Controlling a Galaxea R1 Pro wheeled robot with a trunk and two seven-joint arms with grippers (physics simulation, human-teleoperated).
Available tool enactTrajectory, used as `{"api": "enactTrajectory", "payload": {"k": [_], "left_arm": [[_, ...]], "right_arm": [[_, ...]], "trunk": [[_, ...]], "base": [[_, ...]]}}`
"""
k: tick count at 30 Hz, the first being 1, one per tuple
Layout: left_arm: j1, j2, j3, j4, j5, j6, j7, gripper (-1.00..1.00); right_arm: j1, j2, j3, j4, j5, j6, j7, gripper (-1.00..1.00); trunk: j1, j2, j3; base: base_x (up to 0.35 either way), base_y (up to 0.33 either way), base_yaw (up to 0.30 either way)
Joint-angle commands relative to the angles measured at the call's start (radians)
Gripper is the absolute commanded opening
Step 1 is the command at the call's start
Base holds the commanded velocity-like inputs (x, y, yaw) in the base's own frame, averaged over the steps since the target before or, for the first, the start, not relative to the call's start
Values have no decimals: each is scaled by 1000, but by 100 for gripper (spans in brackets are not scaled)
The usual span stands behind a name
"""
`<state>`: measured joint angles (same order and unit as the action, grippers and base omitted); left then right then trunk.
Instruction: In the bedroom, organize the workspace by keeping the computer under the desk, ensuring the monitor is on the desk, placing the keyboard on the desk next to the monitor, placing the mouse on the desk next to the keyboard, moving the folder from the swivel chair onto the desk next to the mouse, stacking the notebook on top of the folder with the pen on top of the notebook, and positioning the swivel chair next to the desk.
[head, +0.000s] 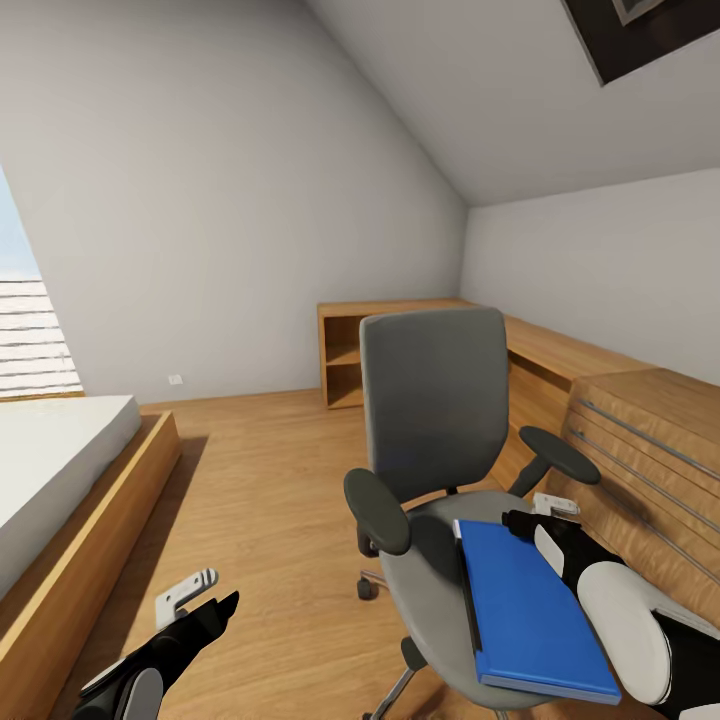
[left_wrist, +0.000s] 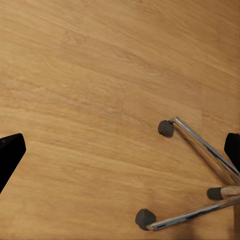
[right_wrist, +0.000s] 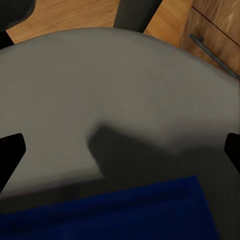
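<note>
The left gripper hung low over the wood floor, fingers spread wide and holding nothing; its wrist view caught the chair's chrome legs and casters. The right gripper hovered above the far edge of the blue folder, its fingertips far apart and empty. The folder lay flat on the grey seat of the chair. Beyond stood a low wooden shelf unit, with drawers to the right and a bed to the left.
</note>
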<state>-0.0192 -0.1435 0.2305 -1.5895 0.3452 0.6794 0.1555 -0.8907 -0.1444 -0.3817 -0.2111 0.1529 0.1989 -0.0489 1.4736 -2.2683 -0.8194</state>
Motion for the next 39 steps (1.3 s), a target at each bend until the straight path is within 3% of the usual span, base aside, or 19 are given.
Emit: {"api": "enactTrajectory", "payload": {"k": [1, 39], "left_arm": [[-1, -1, 1, -1, 11, 5, 7, 100], [-1, -1, 1, -1, 12, 5, 7, 100]], "right_arm": [[-1, 1, -6, -2, 10, 5, 0, 100], [-1, 0, -7, -1, 10, 6, 0, 100]], "trunk": [[0, 0, -1], [0, 0, -2]], "base": [[0, 0, 0], [-44, 0, 0]]}}
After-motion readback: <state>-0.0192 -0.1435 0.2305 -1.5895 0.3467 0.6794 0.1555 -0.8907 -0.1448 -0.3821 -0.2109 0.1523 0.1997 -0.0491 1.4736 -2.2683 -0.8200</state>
